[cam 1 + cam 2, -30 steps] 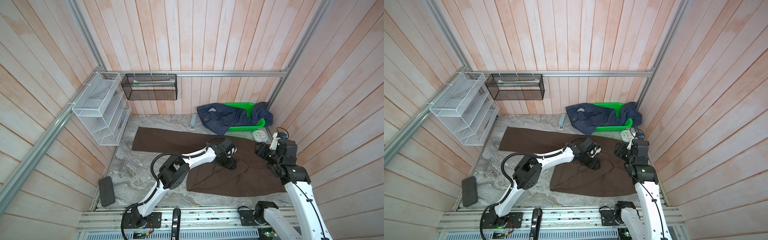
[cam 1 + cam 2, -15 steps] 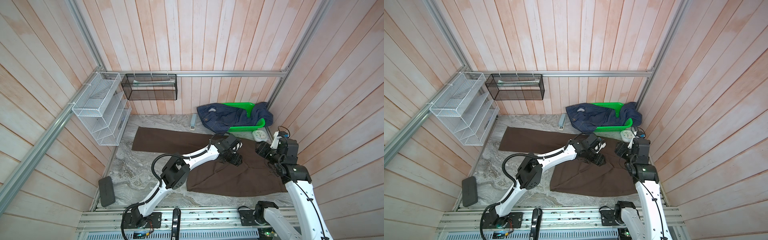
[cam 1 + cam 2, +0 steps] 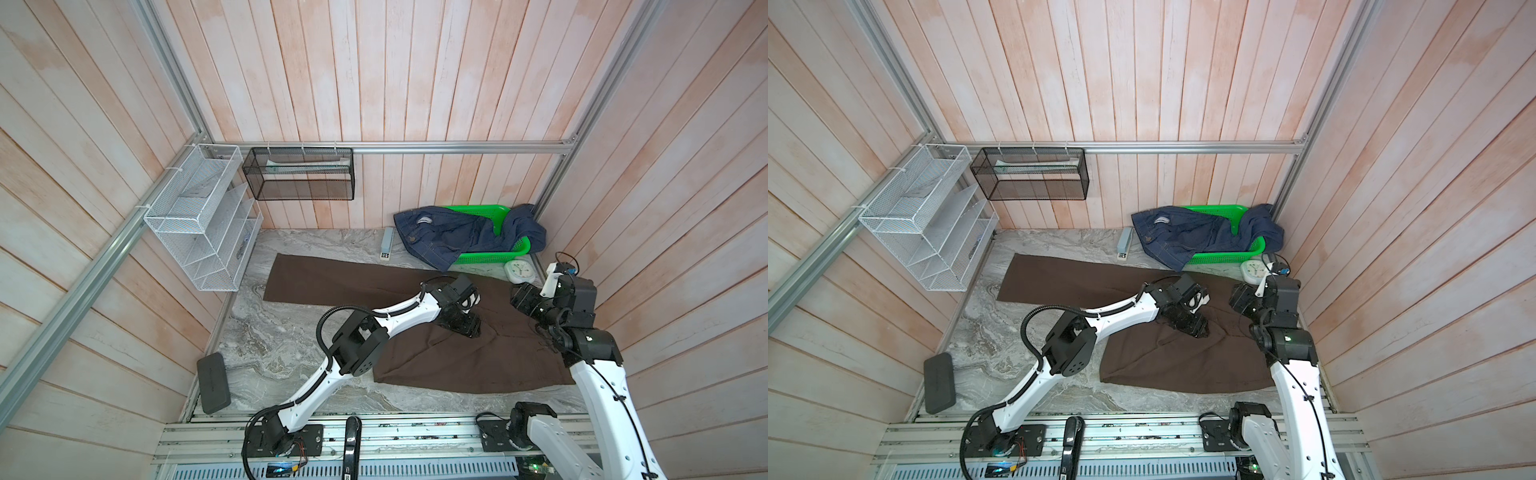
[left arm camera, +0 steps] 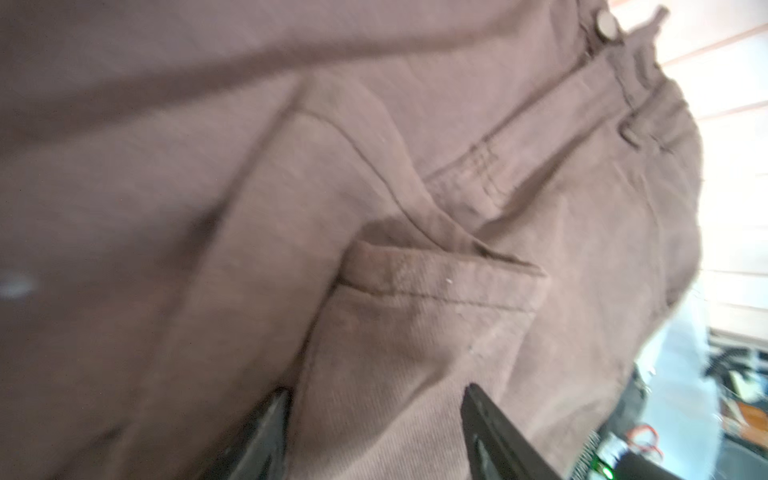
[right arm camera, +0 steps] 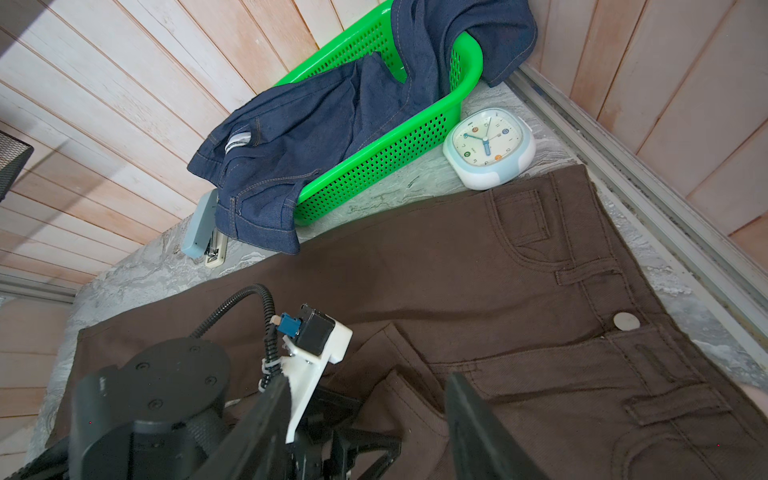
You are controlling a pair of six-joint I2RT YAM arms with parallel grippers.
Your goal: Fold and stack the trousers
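Since a second ago the left pincer [image 3: 467,328] has crept a little to the right over the trousers [image 3: 478,361], while the right pincer [image 3: 517,297] has barely stirred. Dark brown and nearly as wide as the worktop [image 3: 270,353], the trousers lie spread out in both top views. One leg stretches along the far side toward the left wall, and the other lies rumpled near the front edge. The waist sits at the right, just beside a small clock [image 3: 518,271]. In the left wrist view the left pincer's fingers [image 4: 490,432] stand spread, astride a raised fold of the cloth. The right pincer [image 5: 368,380] hangs spread and empty above the upper part of the trousers, not far from the pale waist button [image 5: 626,321].
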